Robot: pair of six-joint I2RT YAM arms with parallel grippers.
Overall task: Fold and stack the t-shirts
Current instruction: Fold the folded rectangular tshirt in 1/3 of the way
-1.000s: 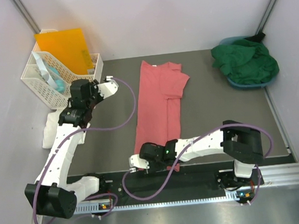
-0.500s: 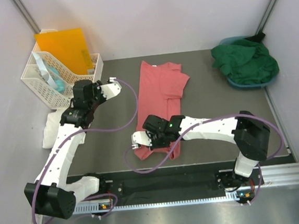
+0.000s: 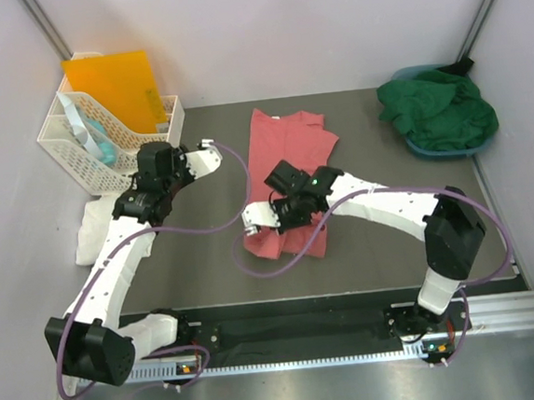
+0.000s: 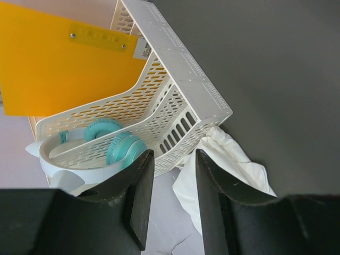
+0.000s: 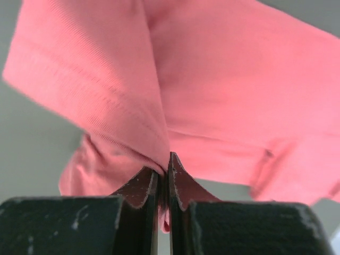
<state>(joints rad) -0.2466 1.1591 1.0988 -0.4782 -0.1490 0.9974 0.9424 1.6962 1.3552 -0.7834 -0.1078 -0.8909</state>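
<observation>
The pink shirt (image 5: pixel 223 79) was matt cloth with a fine knit rib; the green shirt (image 3: pixel 447 114) and white shirt (image 4: pixel 228 164) looked soft and matt too. The basket (image 4: pixel 180 69) was smooth white plastic, the folder (image 4: pixel 53 69) orange plastic with a slight sheen. The table (image 4: pixel 276 64) was dark and matt — the right hand (image 5: pixel 163 164) black, scuffed, dull.
</observation>
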